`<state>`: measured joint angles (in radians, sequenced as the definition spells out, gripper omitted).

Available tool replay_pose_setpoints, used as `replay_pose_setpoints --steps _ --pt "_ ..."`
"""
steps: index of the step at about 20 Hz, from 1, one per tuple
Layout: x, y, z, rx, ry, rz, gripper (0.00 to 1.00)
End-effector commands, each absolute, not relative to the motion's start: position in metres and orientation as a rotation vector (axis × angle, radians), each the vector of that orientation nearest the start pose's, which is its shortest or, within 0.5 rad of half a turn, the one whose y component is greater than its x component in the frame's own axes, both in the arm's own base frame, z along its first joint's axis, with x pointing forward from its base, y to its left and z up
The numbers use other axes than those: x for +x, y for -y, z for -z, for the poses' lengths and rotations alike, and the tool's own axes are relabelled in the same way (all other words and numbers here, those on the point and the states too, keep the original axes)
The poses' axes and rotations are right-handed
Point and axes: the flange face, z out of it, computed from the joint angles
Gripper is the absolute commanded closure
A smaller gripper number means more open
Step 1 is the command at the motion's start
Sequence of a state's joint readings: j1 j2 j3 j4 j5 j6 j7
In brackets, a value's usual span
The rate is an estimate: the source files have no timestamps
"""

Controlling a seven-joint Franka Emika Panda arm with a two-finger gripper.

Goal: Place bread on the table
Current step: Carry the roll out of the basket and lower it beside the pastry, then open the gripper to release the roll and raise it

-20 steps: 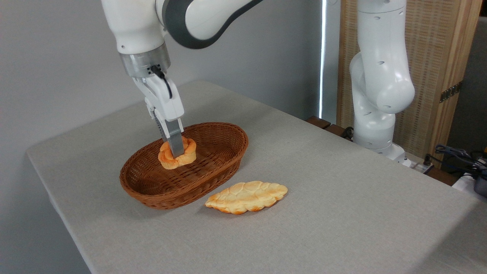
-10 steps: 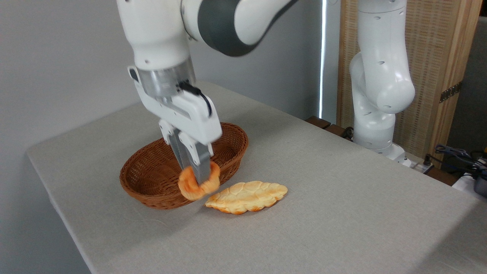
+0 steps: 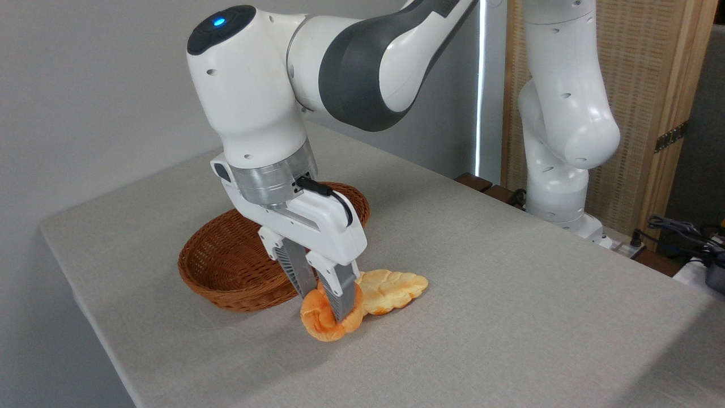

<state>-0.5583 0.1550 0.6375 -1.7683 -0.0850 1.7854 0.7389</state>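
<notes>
Bread [image 3: 324, 323] sits clamped between our gripper [image 3: 328, 309] fingers, low over the table [image 3: 510, 283] near its front edge, overlapping the loaf [image 3: 391, 289] in view. We see the basket [image 3: 226, 272] just behind, toward the left edge.

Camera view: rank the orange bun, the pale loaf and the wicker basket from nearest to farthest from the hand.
1. Orange bun, held in the hand.
2. Pale loaf, just right of it.
3. Wicker basket, behind and left.
</notes>
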Motion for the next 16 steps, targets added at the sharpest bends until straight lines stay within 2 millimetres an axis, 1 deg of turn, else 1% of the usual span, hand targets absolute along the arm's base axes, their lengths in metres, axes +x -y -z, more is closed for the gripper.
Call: replay_pose_setpoints --steps 1,5,7,10,12,16 --pt "0.585 -0.022 -0.477 -3.021 -1.009 -0.171 0.00" --pt "0.585 -0.023 -0.479 -3.015 -1.023 -0.163 0.00" --pt "0.586 -0.021 -0.492 -3.011 -1.032 -0.115 0.00" --pt "0.584 -0.019 -0.529 -3.002 -1.050 0.009 0.00" --pt "0.582 -0.019 -0.549 -2.997 -1.057 0.074 0.00" --pt "0.569 -0.028 -0.588 -3.002 -1.066 0.203 0.00"
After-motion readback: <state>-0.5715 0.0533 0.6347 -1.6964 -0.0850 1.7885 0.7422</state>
